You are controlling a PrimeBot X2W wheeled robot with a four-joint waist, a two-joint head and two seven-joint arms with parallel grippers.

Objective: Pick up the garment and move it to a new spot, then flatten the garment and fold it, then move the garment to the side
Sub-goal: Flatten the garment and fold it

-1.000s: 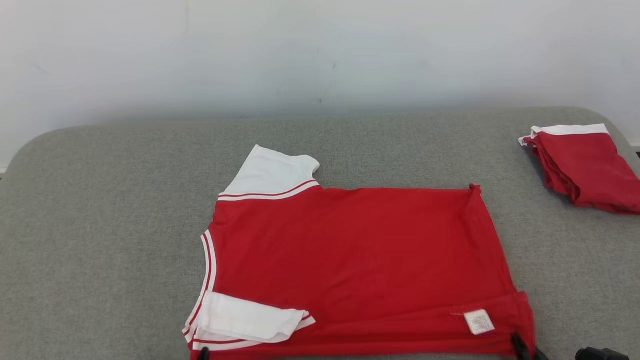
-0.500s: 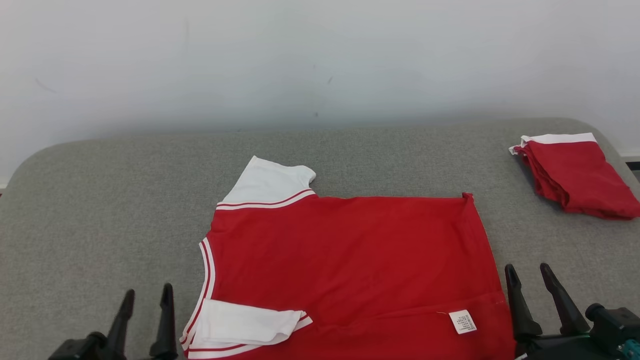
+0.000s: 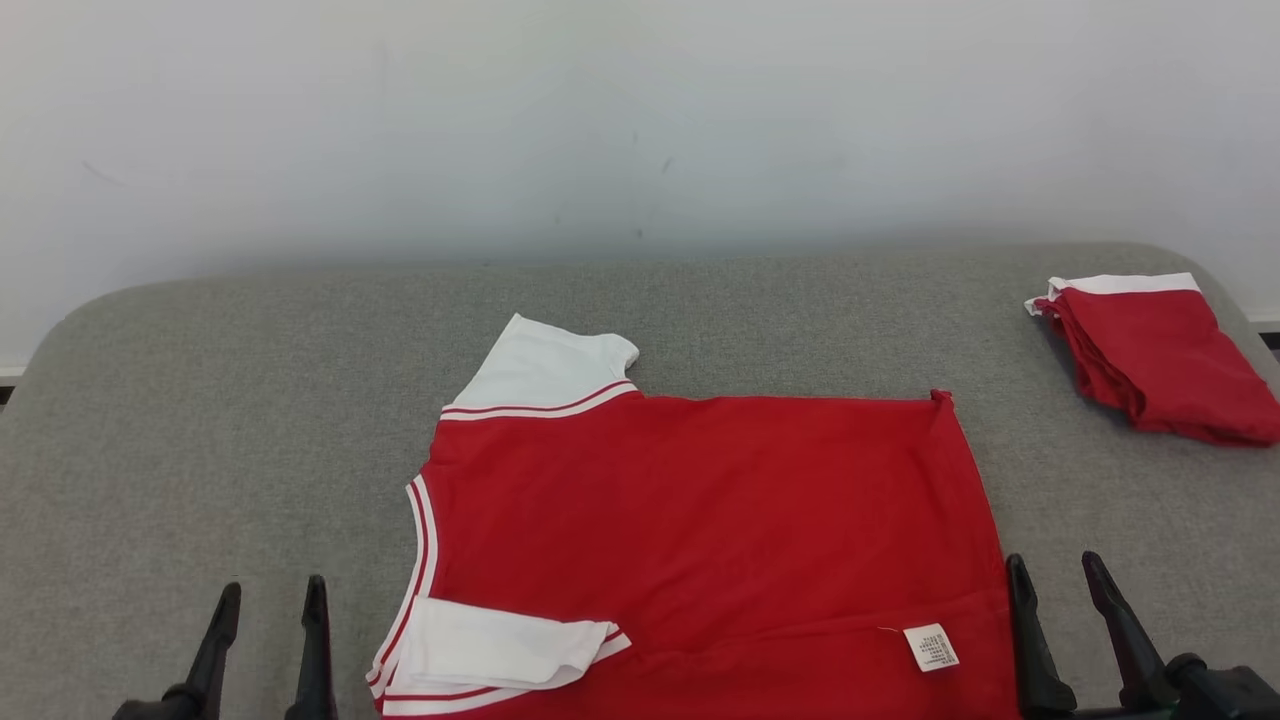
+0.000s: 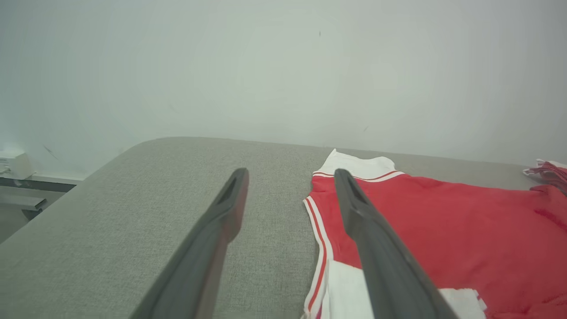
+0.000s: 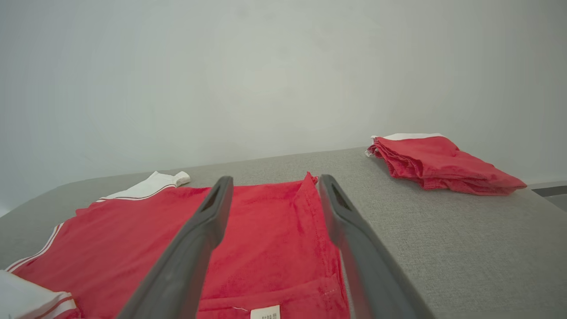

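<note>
Grey fabric covers the wide table (image 3: pixel 200 400), which stands against a plain white wall (image 3: pixel 640 120). On the middle of this table the garment (image 3: pixel 700 520), a red shirt with white sleeves, lies spread flat with its neck side to the left and its hem to the right. One white sleeve (image 3: pixel 545 365) points to the far side. The other sleeve (image 3: pixel 490 645) is folded over the red cloth at the near edge. A small white label (image 3: pixel 931 647) shows near the hem, at the near right corner.

At the lower left, the left gripper (image 3: pixel 274 588) has its two dark fingers spread apart and holds nothing; it is over the bare table, a little to the left of the shirt's neck edge. At the lower right, the right gripper (image 3: pixel 1053 560) is also spread wide and empty, just beside the hem. Its inner finger does not touch the cloth.

Far to the right, well apart from the shirt, a folded pile of red cloth (image 3: pixel 1160 350) with a white edge rests near the table's corner.
</note>
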